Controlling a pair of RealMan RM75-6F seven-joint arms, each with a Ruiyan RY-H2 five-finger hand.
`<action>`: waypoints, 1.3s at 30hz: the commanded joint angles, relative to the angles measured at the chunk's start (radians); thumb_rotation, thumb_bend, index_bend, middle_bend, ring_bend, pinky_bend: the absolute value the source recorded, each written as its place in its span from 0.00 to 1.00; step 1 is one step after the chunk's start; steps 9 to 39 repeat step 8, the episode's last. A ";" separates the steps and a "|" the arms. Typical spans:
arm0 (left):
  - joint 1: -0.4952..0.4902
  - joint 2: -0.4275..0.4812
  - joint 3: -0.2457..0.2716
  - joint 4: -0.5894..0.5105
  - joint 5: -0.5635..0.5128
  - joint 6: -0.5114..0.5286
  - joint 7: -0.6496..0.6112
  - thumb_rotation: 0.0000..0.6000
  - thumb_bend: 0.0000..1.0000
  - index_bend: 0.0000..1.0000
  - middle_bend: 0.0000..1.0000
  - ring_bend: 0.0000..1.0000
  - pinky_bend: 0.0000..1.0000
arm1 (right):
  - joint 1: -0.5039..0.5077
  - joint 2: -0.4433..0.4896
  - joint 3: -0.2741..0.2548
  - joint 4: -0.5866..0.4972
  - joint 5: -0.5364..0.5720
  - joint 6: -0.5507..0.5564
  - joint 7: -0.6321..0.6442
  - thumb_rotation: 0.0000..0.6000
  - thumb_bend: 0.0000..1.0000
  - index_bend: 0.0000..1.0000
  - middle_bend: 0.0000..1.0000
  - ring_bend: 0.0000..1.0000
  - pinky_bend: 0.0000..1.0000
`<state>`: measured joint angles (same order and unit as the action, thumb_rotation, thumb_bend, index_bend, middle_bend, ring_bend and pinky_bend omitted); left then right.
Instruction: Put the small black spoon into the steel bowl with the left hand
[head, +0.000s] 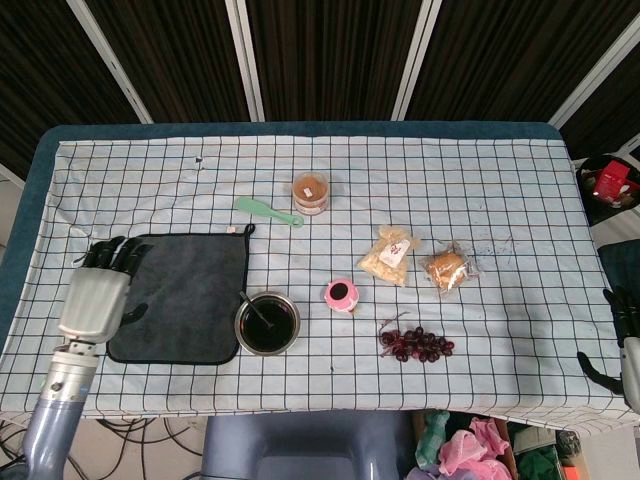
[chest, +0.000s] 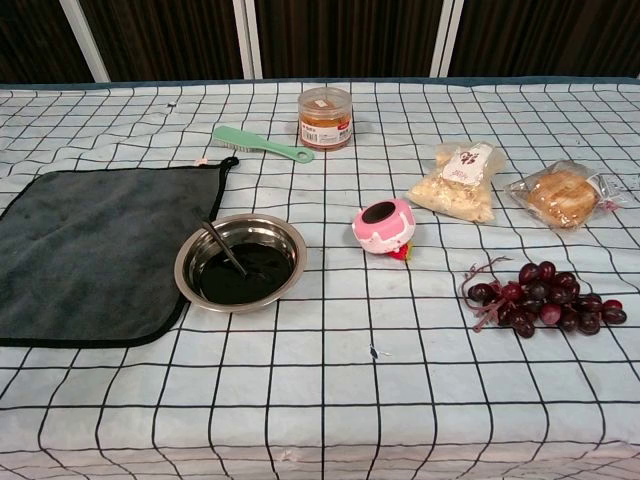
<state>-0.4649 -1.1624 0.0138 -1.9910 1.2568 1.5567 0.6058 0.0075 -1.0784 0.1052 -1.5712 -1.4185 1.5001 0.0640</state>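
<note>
Fingers (head: 110, 252) of the left hand (head: 95, 295) are spread and hold nothing, out at nine o'clock from the steel bowl (head: 267, 323) on the counter. Small black spoon (chest: 222, 247) lies inside the bowl, handle leaning on the ten o'clock rim, so the placing looks done. Right hand (head: 625, 345) barely shows at the edge; it is open and empty.

- Left hand (head: 95, 297): ribbed silver-grey back, black fingers (head: 112, 252).
- Its forearm: silver cylinder turning blue-grey.
- Right hand (head: 625, 345): black fingers, pale casing at the frame edge.
</note>
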 joint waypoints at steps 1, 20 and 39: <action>0.175 0.157 0.096 0.057 0.089 0.038 -0.383 1.00 0.04 0.18 0.14 0.08 0.13 | 0.004 -0.005 -0.004 0.001 -0.010 0.000 -0.010 1.00 0.21 0.00 0.01 0.09 0.22; 0.235 0.161 0.119 0.200 0.146 0.032 -0.561 1.00 0.04 0.17 0.13 0.08 0.10 | 0.007 -0.009 -0.006 -0.004 -0.022 0.007 -0.029 1.00 0.21 0.00 0.01 0.09 0.22; 0.235 0.161 0.119 0.200 0.146 0.032 -0.561 1.00 0.04 0.17 0.13 0.08 0.10 | 0.007 -0.009 -0.006 -0.004 -0.022 0.007 -0.029 1.00 0.21 0.00 0.01 0.09 0.22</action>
